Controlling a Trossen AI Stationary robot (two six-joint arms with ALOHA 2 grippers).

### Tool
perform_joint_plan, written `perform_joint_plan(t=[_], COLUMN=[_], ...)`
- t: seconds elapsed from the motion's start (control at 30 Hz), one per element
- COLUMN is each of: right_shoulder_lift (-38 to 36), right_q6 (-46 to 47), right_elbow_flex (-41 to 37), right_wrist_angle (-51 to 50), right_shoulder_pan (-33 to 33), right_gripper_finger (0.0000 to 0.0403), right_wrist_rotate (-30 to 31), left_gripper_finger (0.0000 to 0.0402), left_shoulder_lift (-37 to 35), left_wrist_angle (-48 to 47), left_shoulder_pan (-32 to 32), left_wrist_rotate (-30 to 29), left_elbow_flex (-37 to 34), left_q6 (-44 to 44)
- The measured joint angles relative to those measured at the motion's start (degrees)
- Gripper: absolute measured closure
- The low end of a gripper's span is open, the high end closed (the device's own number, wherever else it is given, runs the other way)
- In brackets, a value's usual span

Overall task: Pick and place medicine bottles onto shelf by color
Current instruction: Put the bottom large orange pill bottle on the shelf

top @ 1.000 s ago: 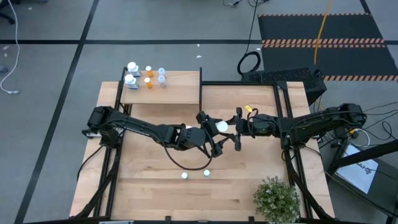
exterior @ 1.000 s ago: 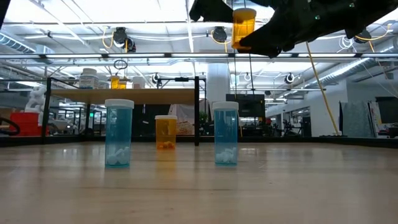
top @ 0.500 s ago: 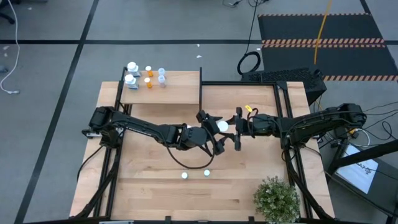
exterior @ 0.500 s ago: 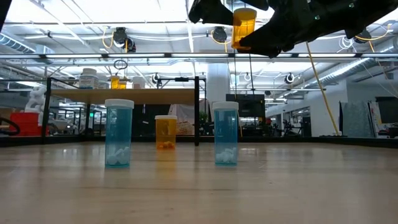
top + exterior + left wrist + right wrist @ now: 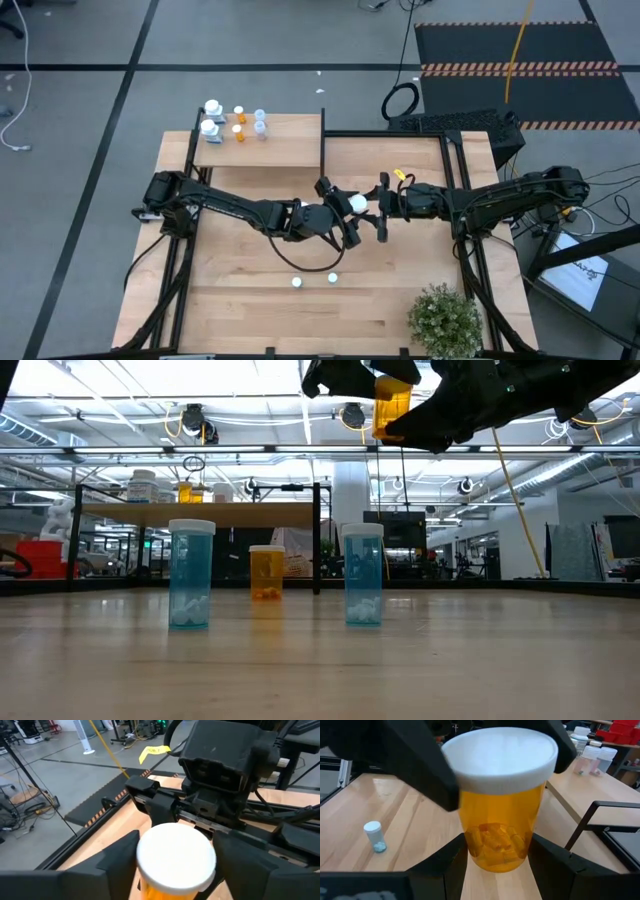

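An orange bottle (image 5: 356,203) with a white cap hangs upright high above the table's middle, between my two grippers. My left gripper (image 5: 347,207) reaches in from the left and is shut on its cap. My right gripper (image 5: 368,205) comes from the right and is shut on its body. On the tabletop stand two blue bottles (image 5: 191,588) (image 5: 363,575) and one orange bottle (image 5: 266,572). The shelf (image 5: 285,150) at the far left carries several bottles (image 5: 238,122) in white, orange and pale blue. My left gripper pinches the white cap (image 5: 146,856) between its two fingers (image 5: 117,857), coming about level from the table's left. The bottle stays upright and clear of the table. My right gripper pinches the lower part of the orange body (image 5: 472,847) between its two fingers (image 5: 447,865), about level from the table's right. The pills lie at the bottle's bottom.
A green potted plant (image 5: 445,320) stands at the near right corner. A thin, open black frame stands at the shelf's right end. Bare wood lies along the near left of the table (image 5: 220,300).
My left gripper's fingers have come together onto the orange bottle's cap; in the low view they now cover the cap. Both arms and the bottle have stayed where they were.
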Motion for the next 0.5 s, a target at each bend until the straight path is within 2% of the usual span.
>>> perform_joint_plan(t=[0.2,0.5], right_shoulder_lift=[0.00,-0.01], right_q6=[-0.02,0.00], right_elbow_flex=[-0.02,0.00], right_wrist_angle=[-0.05,0.13], right_shoulder_pan=[0.00,0.00], right_gripper_finger=[0.0218,0.0218], right_wrist_rotate=[0.02,0.00], left_gripper_finger=[0.0184,0.0168], left_shoulder_lift=[-0.02,-0.04], left_wrist_angle=[-0.73,-1.26], left_shoulder_pan=[0.00,0.00], left_wrist_rotate=[0.01,-0.47], left_elbow_flex=[0.00,0.00], left_q6=[-0.17,-0.11])
